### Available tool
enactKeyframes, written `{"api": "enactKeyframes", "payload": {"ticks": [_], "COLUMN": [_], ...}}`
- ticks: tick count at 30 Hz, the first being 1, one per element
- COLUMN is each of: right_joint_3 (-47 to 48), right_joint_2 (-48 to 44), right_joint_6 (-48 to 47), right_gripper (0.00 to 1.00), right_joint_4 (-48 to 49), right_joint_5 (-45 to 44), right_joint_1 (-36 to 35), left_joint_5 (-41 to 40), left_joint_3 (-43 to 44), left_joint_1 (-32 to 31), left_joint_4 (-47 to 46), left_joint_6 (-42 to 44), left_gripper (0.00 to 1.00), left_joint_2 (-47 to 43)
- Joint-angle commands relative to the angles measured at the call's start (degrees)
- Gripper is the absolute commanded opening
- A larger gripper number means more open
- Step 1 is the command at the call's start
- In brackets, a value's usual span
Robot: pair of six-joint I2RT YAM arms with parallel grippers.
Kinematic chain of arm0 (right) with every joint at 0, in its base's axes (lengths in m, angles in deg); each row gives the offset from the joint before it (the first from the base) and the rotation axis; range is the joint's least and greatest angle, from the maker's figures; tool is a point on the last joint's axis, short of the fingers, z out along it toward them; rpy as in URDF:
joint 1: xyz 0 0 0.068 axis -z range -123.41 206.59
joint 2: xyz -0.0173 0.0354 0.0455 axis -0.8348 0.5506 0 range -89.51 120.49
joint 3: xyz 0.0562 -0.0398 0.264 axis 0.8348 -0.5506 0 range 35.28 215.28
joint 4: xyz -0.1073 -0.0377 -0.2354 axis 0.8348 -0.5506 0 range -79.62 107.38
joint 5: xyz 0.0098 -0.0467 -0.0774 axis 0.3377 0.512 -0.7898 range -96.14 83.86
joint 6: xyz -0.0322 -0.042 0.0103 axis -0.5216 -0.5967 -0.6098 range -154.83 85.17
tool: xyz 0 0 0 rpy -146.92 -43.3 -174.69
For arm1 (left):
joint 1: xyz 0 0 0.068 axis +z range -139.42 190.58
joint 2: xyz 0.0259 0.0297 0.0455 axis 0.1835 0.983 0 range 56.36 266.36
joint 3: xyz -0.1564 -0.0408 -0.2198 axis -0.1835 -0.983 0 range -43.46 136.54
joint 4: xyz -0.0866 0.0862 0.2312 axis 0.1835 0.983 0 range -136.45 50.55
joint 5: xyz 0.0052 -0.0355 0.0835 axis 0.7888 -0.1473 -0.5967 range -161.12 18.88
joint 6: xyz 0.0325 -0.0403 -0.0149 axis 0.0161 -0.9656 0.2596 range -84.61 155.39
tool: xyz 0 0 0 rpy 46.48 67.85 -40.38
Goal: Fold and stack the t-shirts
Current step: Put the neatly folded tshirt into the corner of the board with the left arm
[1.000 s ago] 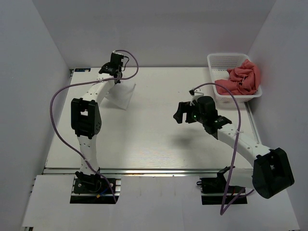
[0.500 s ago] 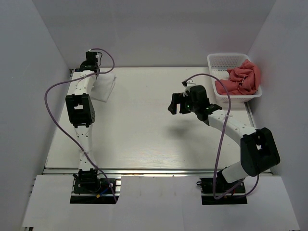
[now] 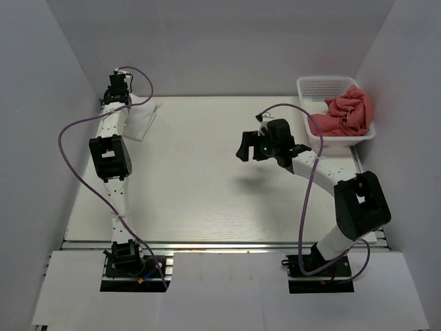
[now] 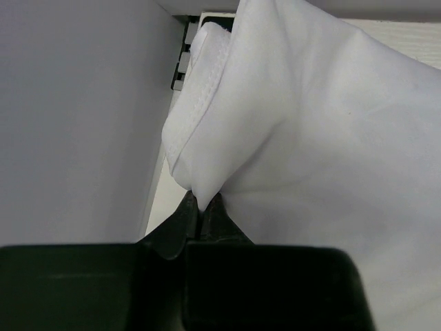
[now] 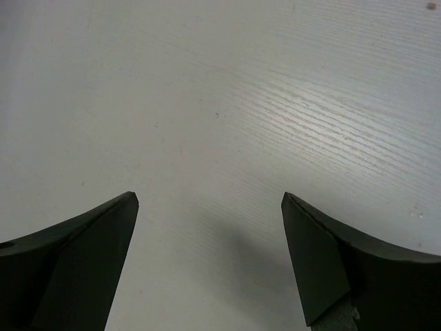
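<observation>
The left pincer (image 4: 203, 207) is shut tight on a small fold of the white shirt (image 4: 310, 138). The shirt is at the far left corner of the table (image 3: 207, 193). It sits just beside the left wall (image 4: 76, 117). Some of the cloth hangs from the pincer and some lies on the table. The pink shirts (image 3: 348, 114) are in a heap in the basket (image 3: 324, 84) at the far right.

The right pincer (image 5: 209, 200) is open very wide and holds nothing. It hangs over the middle of the table, well apart from the white shirt and from the basket.

I think the white shirt is being laid down or pulled flat in this corner. I cannot tell which. To do it well, the left pincer should go low and slow. That way the cloth can settle flat with no bumps. It should let go only when the cloth rests on the table, or the fold may flop open.

There is very little room here. The wall is right next to the pincer on the left. The far edge of the table is just beside the shirt, and a corner of cloth could slip over it. The good room is to the right and toward the near side, where the table top shows bare wood. The right pincer has lots of space all around it.
</observation>
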Motion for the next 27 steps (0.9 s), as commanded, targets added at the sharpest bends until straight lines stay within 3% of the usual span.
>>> {"api": "enactKeyframes", "payload": {"ticks": [1,9,10,11,13,19,27], "right_joint_3": [4.70,4.80,4.63,4.63,4.54,2.08,-7.13], "right_joint_2": [2.11,2.56,2.56,2.30,2.12,-0.25,-9.82], "right_joint_6": [0.45,1.15,1.15,1.15,0.62,0.19,3.60], "right_gripper": [0.90,0.90,0.90,0.90,0.90,0.90,0.90], "right_joint_4": [2.94,3.29,3.20,3.11,3.03,3.38,7.24], "right_joint_5": [2.67,3.99,3.99,4.17,4.43,2.33,-2.85], "right_joint_1": [0.15,0.15,0.24,0.15,0.15,0.07,0.24], "left_joint_5": [-0.52,-0.71,0.34,0.87,2.01,2.72,14.32], "left_joint_3": [3.14,1.92,1.22,0.34,-0.99,2.79,-7.56], "left_joint_1": [0.44,2.91,2.91,2.91,2.91,2.38,-0.78], "left_joint_4": [-0.93,1.35,1.36,0.58,-0.48,4.35,11.37], "left_joint_6": [-0.06,-4.00,-4.01,-4.01,-4.01,-7.78,-18.50], "left_gripper": [0.00,0.00,0.12,0.35,0.99,1.00,1.00], "left_joint_2": [1.08,0.04,-0.66,-1.36,-3.39,-6.20,-21.48]}}
